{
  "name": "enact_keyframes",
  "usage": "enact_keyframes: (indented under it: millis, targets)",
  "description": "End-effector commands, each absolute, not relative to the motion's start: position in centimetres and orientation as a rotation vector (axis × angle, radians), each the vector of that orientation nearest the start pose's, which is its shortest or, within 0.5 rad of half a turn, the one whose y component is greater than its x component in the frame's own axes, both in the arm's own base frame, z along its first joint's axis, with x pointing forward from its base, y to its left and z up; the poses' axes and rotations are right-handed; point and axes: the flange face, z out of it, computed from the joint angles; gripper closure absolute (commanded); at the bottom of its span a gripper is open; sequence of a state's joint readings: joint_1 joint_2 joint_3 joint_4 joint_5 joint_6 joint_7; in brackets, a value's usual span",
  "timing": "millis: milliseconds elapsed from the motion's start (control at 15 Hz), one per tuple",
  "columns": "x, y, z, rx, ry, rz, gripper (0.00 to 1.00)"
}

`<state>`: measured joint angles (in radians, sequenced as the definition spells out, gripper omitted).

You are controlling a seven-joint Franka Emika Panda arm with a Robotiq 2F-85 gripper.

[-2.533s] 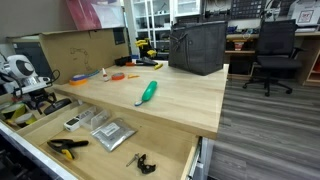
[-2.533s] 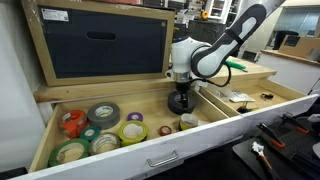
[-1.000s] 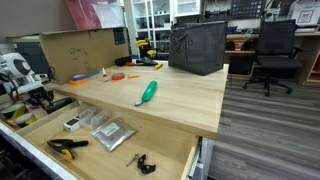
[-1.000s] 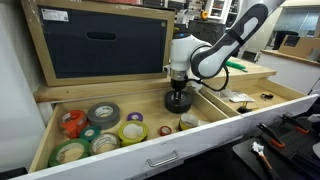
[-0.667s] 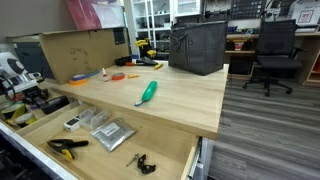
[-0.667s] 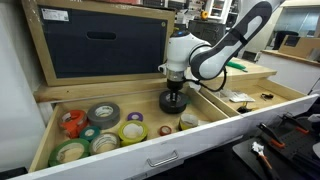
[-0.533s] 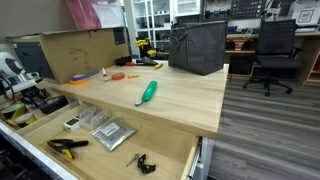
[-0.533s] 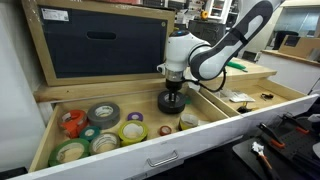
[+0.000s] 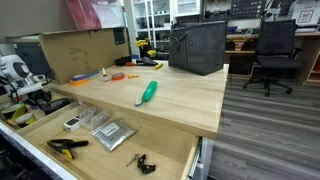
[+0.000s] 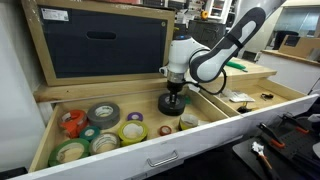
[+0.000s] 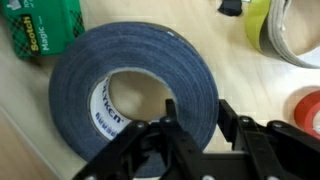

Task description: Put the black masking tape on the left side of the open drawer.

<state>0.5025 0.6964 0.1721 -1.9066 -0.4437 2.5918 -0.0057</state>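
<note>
- In the left compartment of the open drawer, just beside the plywood divider, the black masking tape lies flat under the gripper; whether it touches the drawer floor cannot be told.
- In the wrist view the gripper pinches the wall of the roll, one of its fingers outside and the other in the core.
- Near the roll: a green Scotch Magic tape box, a yellow-and-white roll, a red roll.
- Further left in an exterior view: a grey roll and a yellow roll.
</note>
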Motion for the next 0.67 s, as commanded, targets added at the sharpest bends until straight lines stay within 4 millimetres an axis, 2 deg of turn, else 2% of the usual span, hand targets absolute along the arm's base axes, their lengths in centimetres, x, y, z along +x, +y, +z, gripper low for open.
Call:
enact_keyframes:
  millis: [0, 67, 200, 467, 600]
  targets:
    - [49.4, 37.8, 14.1, -2.789, -1.519, -0.117, 0.66]
    - [49.5, 37.6, 14.4, -2.779, -1.506, -0.121, 0.31]
    - [49.6, 37.5, 14.9, -2.767, -1.496, -0.131, 0.28]
    - [49.3, 38.1, 16.8, -2.756, -1.532, -0.165, 0.02]
    - [48.4, 38.6, 17.6, -2.742, -1.564, -0.16, 0.0]
